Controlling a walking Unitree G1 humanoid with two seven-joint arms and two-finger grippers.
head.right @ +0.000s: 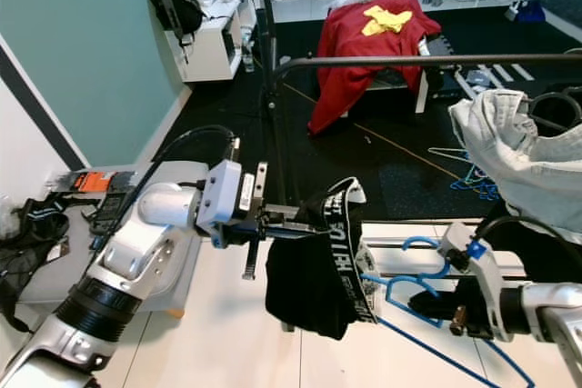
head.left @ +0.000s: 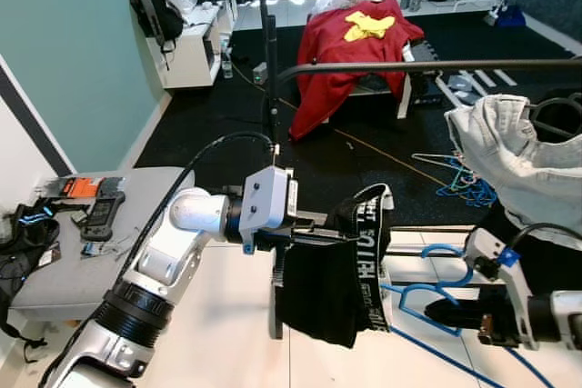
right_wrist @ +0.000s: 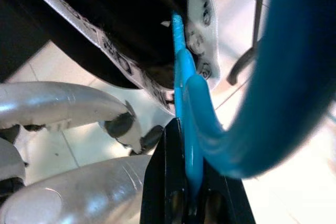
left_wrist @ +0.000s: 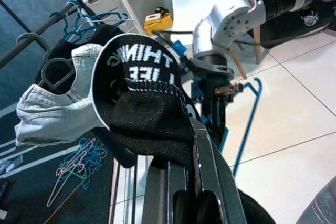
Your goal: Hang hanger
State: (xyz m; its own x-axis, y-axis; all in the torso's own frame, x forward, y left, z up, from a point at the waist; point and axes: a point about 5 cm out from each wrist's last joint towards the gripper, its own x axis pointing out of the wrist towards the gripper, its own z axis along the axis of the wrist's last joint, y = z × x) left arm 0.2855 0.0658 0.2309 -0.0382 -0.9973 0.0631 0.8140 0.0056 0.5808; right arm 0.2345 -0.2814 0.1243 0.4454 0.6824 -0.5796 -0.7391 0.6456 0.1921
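Right wrist view: right gripper (right_wrist: 188, 195) clamps the blue hanger (right_wrist: 191, 108), stiff and light. Left gripper (head.left: 338, 236) pinches the limp black garment (head.left: 327, 288), near the rail (head.left: 427, 66).

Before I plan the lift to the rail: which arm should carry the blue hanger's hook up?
Right. The right gripper is shut on the blue hanger, at its hook end. The left gripper is busy holding the black garment, with the rail above both.
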